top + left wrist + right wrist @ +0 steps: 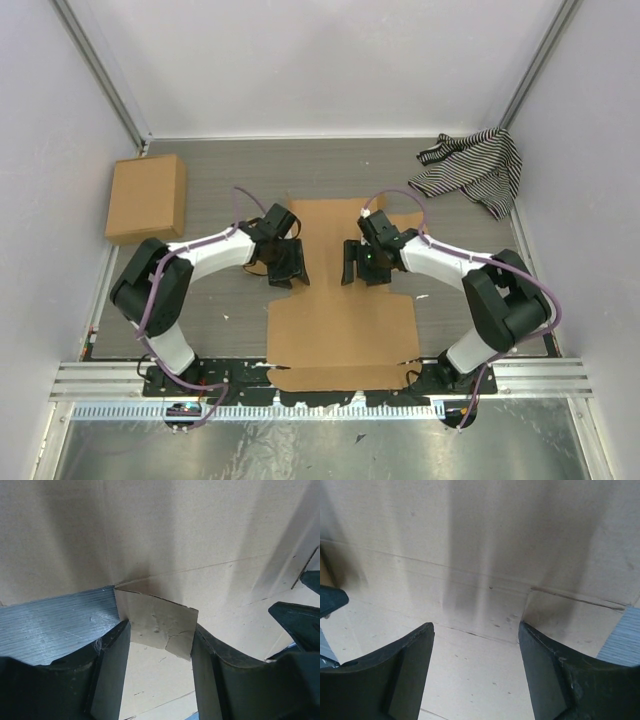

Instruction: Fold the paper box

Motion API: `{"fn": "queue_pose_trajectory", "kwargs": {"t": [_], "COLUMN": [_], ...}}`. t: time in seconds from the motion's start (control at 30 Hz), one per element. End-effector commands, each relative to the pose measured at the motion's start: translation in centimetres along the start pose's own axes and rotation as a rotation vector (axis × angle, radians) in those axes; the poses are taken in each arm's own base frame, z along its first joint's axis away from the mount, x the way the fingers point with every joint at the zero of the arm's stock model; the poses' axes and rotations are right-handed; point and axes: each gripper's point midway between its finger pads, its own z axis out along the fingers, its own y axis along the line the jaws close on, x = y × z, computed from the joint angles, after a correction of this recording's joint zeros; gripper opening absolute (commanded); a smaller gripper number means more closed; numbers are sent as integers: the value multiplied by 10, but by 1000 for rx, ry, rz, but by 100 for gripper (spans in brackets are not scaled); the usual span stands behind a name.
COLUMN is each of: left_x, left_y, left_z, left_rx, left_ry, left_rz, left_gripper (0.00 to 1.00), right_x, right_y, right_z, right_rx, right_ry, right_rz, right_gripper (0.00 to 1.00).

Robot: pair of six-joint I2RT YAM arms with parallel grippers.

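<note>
1. Far left, we see a ready-formed brown cardboard box (147, 197) sitting closed on the grey table (230, 180), close to the left wall and well apart from everything else.
2. The left arm (160, 290) bends in from its base at the near edge toward the middle. The left gripper (288, 270) hangs at the left edge of the paper box (340, 320), where the sheet narrows.
3. Seen from the left wrist, the jaws stand apart and a small, creased flap (160, 622) of the sheet, tilted up off the table, fills the gap between them. Its side edges sit right against both fingers (112, 665). We cannot tell whether they clamp it or merely flank it.
4. At the centre, the paper box lies as a flat, unfolded sheet between the two arms. Its near edge lies over the metal rail (100, 378) between the arm bases, and its narrower far end reaches past both grippers.
5. The right gripper (360, 268) hangs at the sheet's right edge, facing the left one across the cardboard. Its wrist view shows the fingers (415, 665) spread wide over bare cardboard and its crease lines, with nothing held between them.
6. In the far right corner, a black-and-white striped cloth (470, 170) lies crumpled on the table, well apart from the sheet.
</note>
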Motion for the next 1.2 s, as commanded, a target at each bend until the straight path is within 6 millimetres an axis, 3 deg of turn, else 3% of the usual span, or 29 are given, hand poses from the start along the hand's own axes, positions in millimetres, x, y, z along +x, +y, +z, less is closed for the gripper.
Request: {"fn": "queue_pose_trajectory", "kwargs": {"t": [0.0,0.27,0.4,0.67,0.87,1.0,1.17], "left_x": [-2,-10,-17,-20,-24,-23,-17], "left_y": [3,13,2,-14,-31,-27,-17], "left_z": [12,-5,-14,-14,-28,-20,6], "left_rx": [-36,-173,-149,-101,-68,-90,-105], "left_ry": [-5,-19,-52,-56,-84,-72,-30], "left_rz": [3,55,69,70,89,91,75], "left_gripper": [56,55,56,55,55,55,55], "right_x": [-10,-12,-17,-15,-15,-15,-17], "right_y": [3,8,11,8,5,7,8], "right_z": [8,15,15,15,15,16,13], "right_rx": [15,21,22,37,50,44,41], "right_ry": [-32,-22,-30,-26,-28,-26,-32], "right_rz": [8,3,-1,-9,-14,-12,-14], "right_gripper": [74,73,74,73,74,74,73]}}
